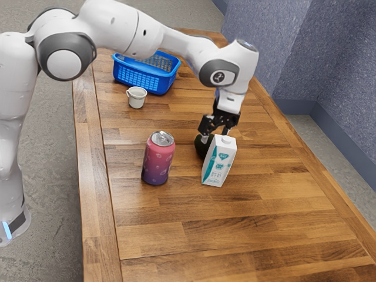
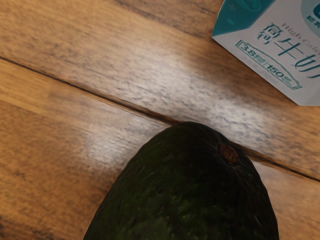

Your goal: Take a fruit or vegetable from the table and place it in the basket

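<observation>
The pincer is down at the avocado, pointing at the table; from where I stand I can see that its fingers are apart, but not whether they are clamped on it. Put the avocado at the hub of a clock, twelve at the exterior view's top: the pincer sits at about one, its tip end right by the fruit, and the arm reaches in from the ten o'clock side.

The carton stands upright between four and five, partly hiding the avocado, yet the wrist view shows wood between the two. The can, pink shading to purple, is upright between eight and nine. Farther off, near ten, is the white cup, and about eleven the blue basket, just beyond the cup. The avocado is outside the basket, well apart from it, dark green with a brown stem scar.
</observation>
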`<action>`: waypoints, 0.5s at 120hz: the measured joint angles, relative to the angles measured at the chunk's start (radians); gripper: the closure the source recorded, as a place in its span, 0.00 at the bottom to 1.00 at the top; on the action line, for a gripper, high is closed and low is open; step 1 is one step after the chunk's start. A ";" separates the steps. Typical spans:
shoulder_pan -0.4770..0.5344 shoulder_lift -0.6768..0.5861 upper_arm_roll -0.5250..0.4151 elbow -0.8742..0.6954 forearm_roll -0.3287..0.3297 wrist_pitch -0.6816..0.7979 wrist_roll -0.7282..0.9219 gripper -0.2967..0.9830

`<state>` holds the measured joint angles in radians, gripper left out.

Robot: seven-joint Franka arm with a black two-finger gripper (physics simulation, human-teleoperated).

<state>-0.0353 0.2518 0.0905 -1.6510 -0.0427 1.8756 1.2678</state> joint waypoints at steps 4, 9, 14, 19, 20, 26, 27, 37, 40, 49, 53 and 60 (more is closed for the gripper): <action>0.000 0.002 0.000 -0.004 -0.002 0.005 0.001 0.23; 0.000 0.006 0.000 -0.007 -0.004 0.009 0.003 0.23; 0.000 0.009 0.000 -0.008 -0.005 0.013 0.004 0.23; 0.000 0.011 0.000 -0.009 -0.006 0.017 0.005 0.23; 0.000 0.011 0.000 -0.009 -0.006 0.017 0.006 0.23; 0.001 0.013 0.000 -0.009 -0.007 0.020 0.007 0.23; 0.001 0.014 0.000 -0.010 -0.007 0.021 0.007 0.23; 0.001 0.021 0.000 -0.015 -0.008 0.027 0.010 0.23; 0.001 0.022 0.000 -0.018 -0.008 0.029 0.010 0.23; 0.001 0.024 0.000 -0.032 -0.010 0.036 0.012 0.23; 0.002 0.024 0.000 -0.039 -0.010 0.040 0.012 0.23; 0.002 0.025 0.000 -0.048 -0.011 0.045 0.013 0.23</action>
<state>-0.0338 0.2766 0.0905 -1.6992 -0.0535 1.9208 1.2812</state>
